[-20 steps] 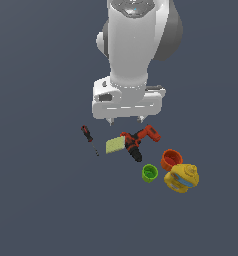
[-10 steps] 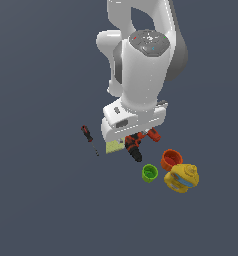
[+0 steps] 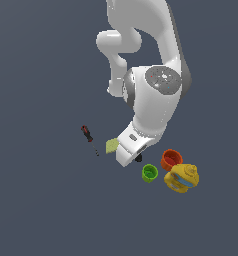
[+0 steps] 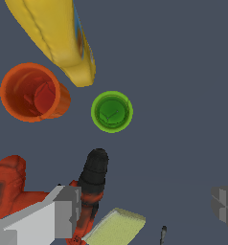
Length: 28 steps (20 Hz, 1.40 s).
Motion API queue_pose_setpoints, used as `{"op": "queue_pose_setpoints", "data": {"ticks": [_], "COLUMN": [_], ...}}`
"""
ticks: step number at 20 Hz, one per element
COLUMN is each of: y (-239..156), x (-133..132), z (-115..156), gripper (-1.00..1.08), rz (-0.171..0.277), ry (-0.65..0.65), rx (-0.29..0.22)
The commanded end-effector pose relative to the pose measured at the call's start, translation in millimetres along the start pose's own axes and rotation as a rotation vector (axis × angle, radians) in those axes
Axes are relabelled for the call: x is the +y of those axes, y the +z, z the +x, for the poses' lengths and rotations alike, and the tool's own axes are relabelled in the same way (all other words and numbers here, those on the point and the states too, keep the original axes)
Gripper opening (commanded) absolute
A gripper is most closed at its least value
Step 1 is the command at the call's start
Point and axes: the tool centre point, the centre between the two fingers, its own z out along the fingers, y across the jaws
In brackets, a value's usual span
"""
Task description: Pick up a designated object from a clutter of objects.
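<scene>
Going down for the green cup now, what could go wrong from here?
1. The green cup stands upright close to the orange cup and the yellow container; open jaws may clip one of them.
2. The drill lies near the gripper, so it may get nudged.
3. In the exterior view the arm hides the drill, so contact there would go unseen.

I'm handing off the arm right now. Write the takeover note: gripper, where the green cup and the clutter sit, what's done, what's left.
Gripper: open, empty, fingers wide apart, above the clutter.
Green cup: upright on the floor, untouched, apart from the orange cup and the yellow container.
Power drill and yellow-green square lie beside the gripper; screwdriver farther off.
Done: approach only.
Left: centre over the green cup, descend, grip, lift.
</scene>
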Motion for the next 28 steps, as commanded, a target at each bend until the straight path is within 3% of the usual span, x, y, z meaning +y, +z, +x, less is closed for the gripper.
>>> {"op": "queue_pose_setpoints", "data": {"ticks": [1, 15, 28], "y": [13.5, 79.0, 95.0], "x": [-2.0, -17.8, -22.5], "z": [10.4, 54.1, 62.1], "gripper": [1.00, 1.00, 1.00], "rz": [0.000, 0.007, 0.010], "ry": [-0.085, -0.468, -0.546], "rx": [0.002, 0.020, 0.026]}}
